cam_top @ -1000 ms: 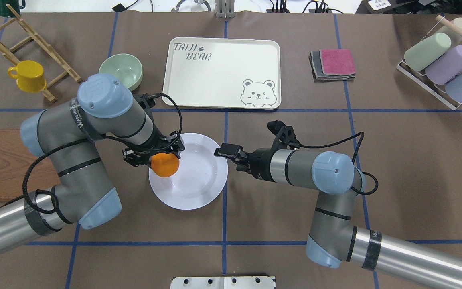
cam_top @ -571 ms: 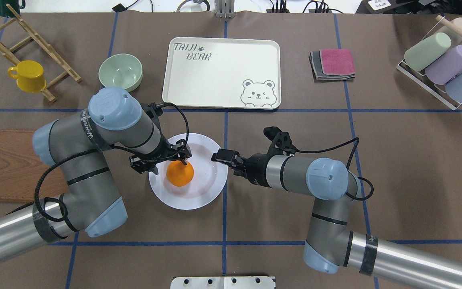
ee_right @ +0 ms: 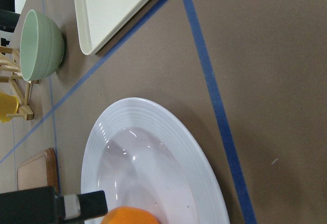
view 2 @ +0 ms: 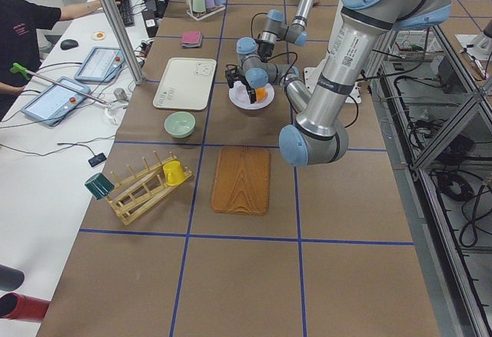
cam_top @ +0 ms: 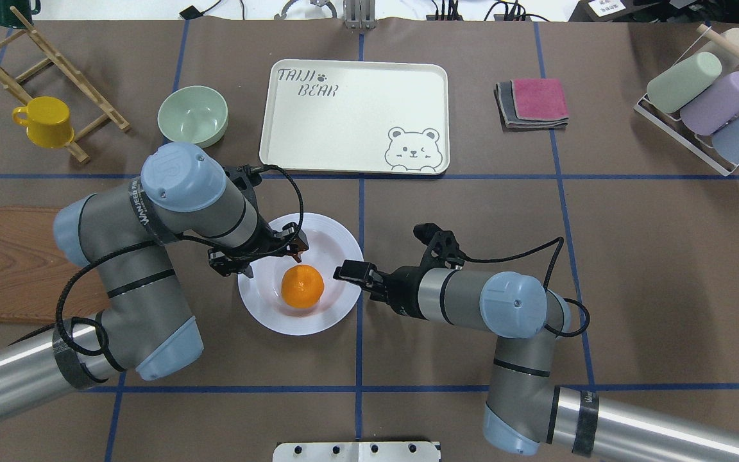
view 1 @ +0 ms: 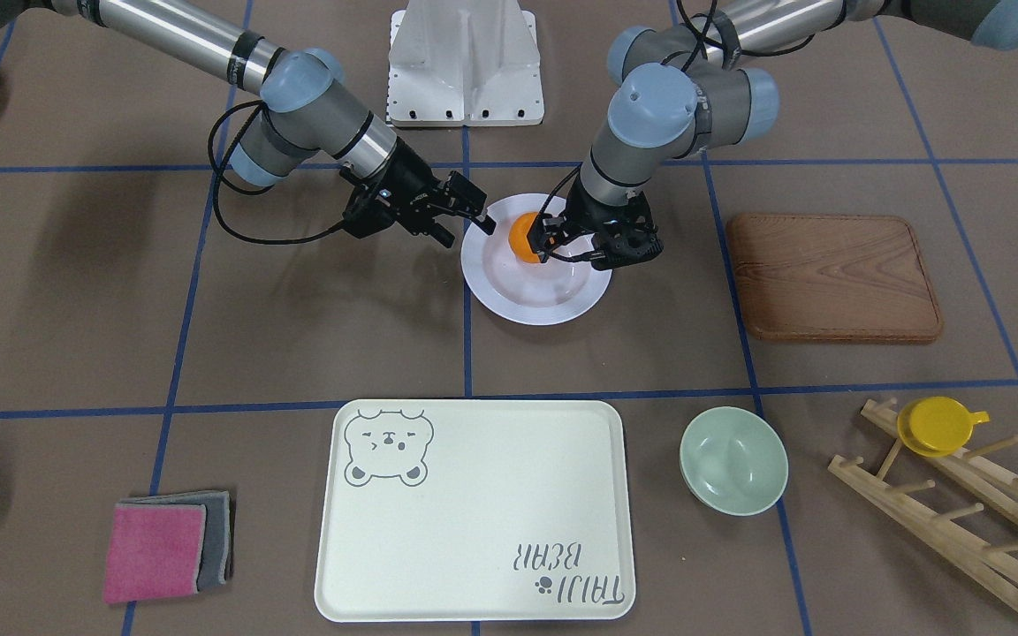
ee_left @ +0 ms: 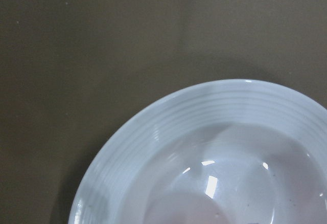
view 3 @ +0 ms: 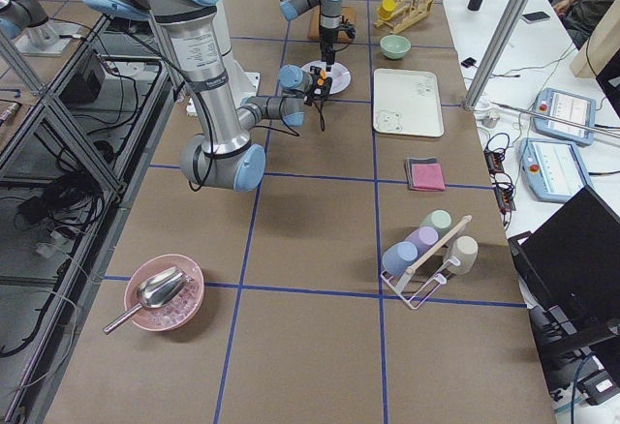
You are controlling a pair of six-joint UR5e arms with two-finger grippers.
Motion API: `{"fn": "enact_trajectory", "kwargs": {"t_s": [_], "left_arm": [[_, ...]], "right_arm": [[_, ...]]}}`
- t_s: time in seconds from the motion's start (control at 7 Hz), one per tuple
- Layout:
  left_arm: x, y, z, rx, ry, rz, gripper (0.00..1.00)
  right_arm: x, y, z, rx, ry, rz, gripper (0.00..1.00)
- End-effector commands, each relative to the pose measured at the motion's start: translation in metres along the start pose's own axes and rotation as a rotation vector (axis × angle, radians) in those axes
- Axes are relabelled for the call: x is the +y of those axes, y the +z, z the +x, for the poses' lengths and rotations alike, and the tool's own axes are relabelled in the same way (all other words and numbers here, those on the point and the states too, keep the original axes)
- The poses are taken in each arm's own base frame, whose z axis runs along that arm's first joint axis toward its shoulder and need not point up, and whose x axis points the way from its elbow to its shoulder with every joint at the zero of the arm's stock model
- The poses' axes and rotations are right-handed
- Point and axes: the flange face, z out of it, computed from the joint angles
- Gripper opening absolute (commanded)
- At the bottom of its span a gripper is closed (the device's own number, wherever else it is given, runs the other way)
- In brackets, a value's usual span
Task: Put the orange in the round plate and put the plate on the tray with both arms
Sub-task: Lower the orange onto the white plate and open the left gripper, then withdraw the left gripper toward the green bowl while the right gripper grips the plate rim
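The orange [cam_top: 302, 287] [view 1: 522, 237] lies loose in the well of the white round plate [cam_top: 337, 236] [view 1: 544, 305], which stands on the table mid-left. Just above the plate's far-left part hangs my left gripper [cam_top: 271, 263], open and empty, a short gap away from the orange. My right gripper [cam_top: 348, 271] [view 1: 472, 219] is open at the plate's right rim; whether it touches the rim I cannot tell. In the right wrist view the plate [ee_right: 168, 132] and the top of the orange [ee_right: 130, 216] show. The cream tray [cam_top: 356, 109] lies empty beyond the plate.
A pale-green bowl [cam_top: 192, 115] stands left of the tray. A wooden board [cam_top: 10, 263] lies at the left edge. A yellow cup [cam_top: 45, 120] hangs on a wooden rack. Folded cloths [cam_top: 533, 102] and a cup rack [cam_top: 709, 102] are at the far right.
My left gripper carried the orange over the plate and let it go; the orange now rests near the plate's middle. My right gripper slid toward the robot along the plate's right rim.
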Motion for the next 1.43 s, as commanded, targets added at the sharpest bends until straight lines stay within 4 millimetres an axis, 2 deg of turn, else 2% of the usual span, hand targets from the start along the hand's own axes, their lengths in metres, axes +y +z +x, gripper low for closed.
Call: {"fn": "enact_trajectory", "kwargs": {"t_s": [0.0, 0.14, 0.29, 0.43, 0.71, 0.86, 1.0, 1.29], "left_arm": [[-0.013, -0.024, 0.000, 0.029, -0.008, 0.016, 0.97], [-0.021, -0.033, -0.003, 0.038, -0.016, 0.014, 0.97], [-0.029, -0.056, -0.004, 0.064, -0.022, 0.019, 0.97], [-0.042, -0.072, -0.017, 0.075, -0.034, 0.002, 0.96], [-0.061, -0.102, -0.041, 0.099, 0.003, -0.011, 0.96], [-0.068, -0.108, -0.044, 0.100, 0.011, -0.001, 0.97], [-0.074, -0.113, -0.047, 0.103, 0.008, 0.006, 0.96], [-0.079, -0.120, -0.061, 0.101, 0.035, 0.021, 0.97]], "right_arm": [[0.014, 0.005, 0.002, -0.002, -0.001, 0.005, 0.97], [0.019, 0.007, 0.003, 0.000, -0.001, 0.004, 0.96], [0.027, 0.017, 0.003, 0.001, -0.002, 0.012, 0.92], [0.034, 0.025, -0.001, -0.004, -0.002, 0.021, 0.88], [0.034, 0.021, -0.002, -0.038, 0.001, 0.015, 0.62], [0.031, 0.014, 0.002, -0.075, 0.005, 0.008, 0.47], [0.030, 0.010, -0.002, -0.110, 0.009, 0.003, 0.31], [0.020, -0.002, -0.012, -0.190, 0.063, -0.002, 0.17]]}}
